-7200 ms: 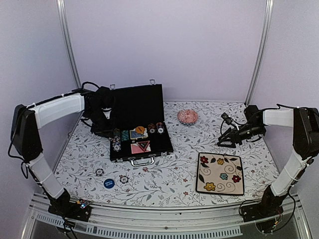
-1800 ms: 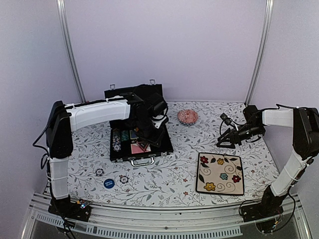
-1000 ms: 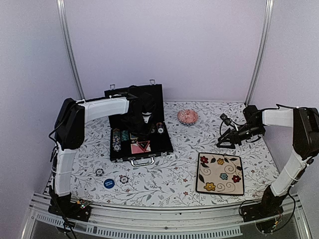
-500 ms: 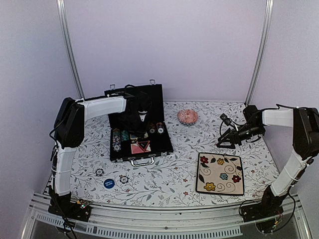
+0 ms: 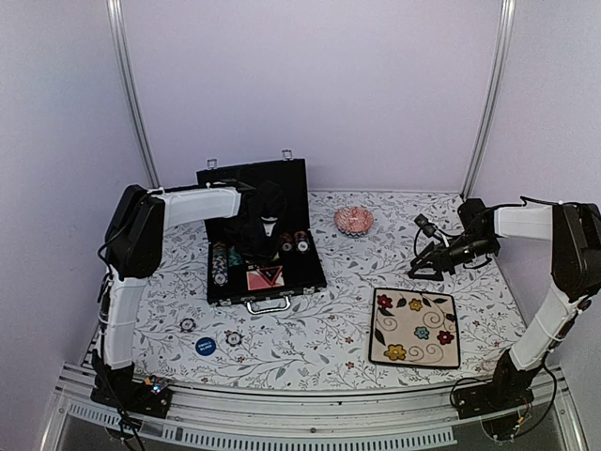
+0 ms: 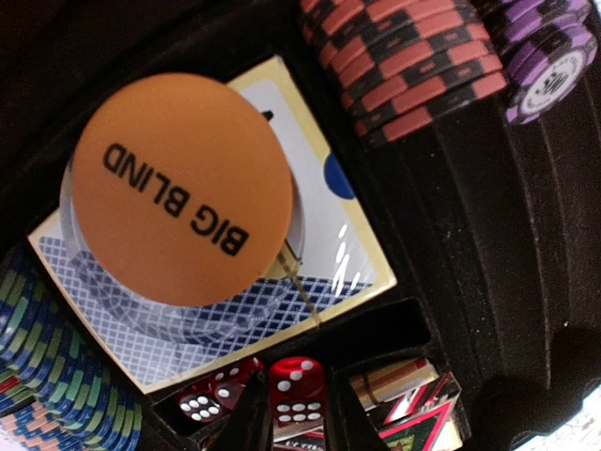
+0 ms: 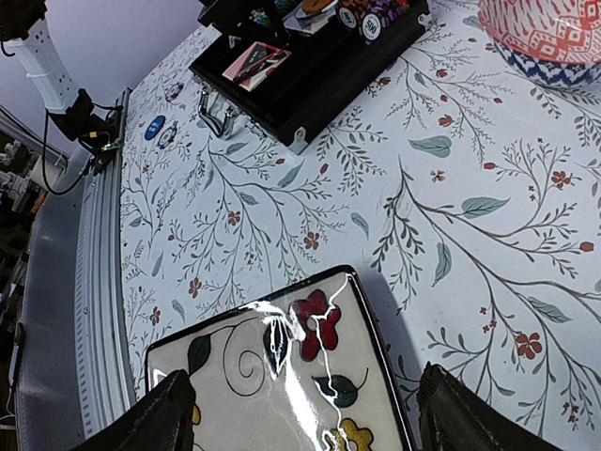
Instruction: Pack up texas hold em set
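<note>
Ok so starting at the left: a loose poker chip (image 5: 188, 324), the round blue button (image 5: 205, 346) and a second chip (image 5: 233, 338) are sitting out on the floral table cover (image 5: 310, 352). They're near the front edge and apart from the case.

Just behind them the black case (image 5: 282, 183) is open, with the lid standing up and the silver handle (image 5: 268, 303) facing the front edge. The left arm (image 5: 192, 202) reaches right into it.

On the left wrist cam, the left gripper (image 6: 297, 423) has its jaws only a little apart. A red die (image 6: 296, 387) sits right between the tips, down in the small dice slot beside another red die (image 6: 214, 399). Honestly can't tell if it's pinching that die or just straddling it.

Past that slot there's an orange BIG BLIND disc (image 6: 183, 188) on top of a blue-backed card deck (image 6: 352, 268). There are blue and green chips (image 6: 47, 376) on one side, and red-and-black chips (image 6: 413, 66) and purple ones (image 6: 545, 47) on the other.

Further right the small pink patterned bowl (image 5: 354, 220) sits on its own, then comes the cream flowered plate (image 5: 414, 326). The right gripper (image 7: 302, 413) hangs above the table by the plate's far edge, jaws spread wide, nothing in them.
</note>
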Robot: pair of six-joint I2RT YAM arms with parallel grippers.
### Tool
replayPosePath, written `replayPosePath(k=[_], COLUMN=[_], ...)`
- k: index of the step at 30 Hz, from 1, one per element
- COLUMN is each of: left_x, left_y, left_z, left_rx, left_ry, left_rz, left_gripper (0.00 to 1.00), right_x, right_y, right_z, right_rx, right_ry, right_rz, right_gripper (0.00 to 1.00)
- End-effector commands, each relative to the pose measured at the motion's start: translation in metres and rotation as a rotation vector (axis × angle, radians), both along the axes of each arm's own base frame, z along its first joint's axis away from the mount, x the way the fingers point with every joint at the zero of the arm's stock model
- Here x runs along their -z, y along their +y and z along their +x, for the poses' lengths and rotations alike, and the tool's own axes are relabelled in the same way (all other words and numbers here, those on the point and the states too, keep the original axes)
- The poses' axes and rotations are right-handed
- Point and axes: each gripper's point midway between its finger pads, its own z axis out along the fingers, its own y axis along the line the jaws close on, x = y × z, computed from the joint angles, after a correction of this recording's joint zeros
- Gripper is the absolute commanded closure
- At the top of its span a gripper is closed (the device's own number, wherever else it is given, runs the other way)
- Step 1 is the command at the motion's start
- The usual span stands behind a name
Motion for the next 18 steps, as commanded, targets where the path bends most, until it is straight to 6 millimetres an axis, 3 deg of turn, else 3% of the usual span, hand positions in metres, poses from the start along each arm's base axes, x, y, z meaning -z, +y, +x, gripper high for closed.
replayPosePath(k=[1,12,18], left_x=[0.005,-0.027,-0.050], left_y=[0.004,0.005,0.019], left_z=[0.000,0.005,-0.002], left_rx=[-0.002,-0.010,-0.023], left_ry=[0.011,-0.043,-0.079], left_rz=[0.002,-0.010,0.015], left_gripper=[0.79,0.74,0.73], right_x=[-0.003,-0.001,-0.003], right_y=[0.002,0.002,0.002], right_z=[0.003,0.003,0.003], right_rx=[-0.011,-0.015,-0.013], right_ry=[-0.014,-0.010,-0.013], right_rz=[0.000,-0.002,-0.003], right_gripper=[0.18,0.17,0.17])
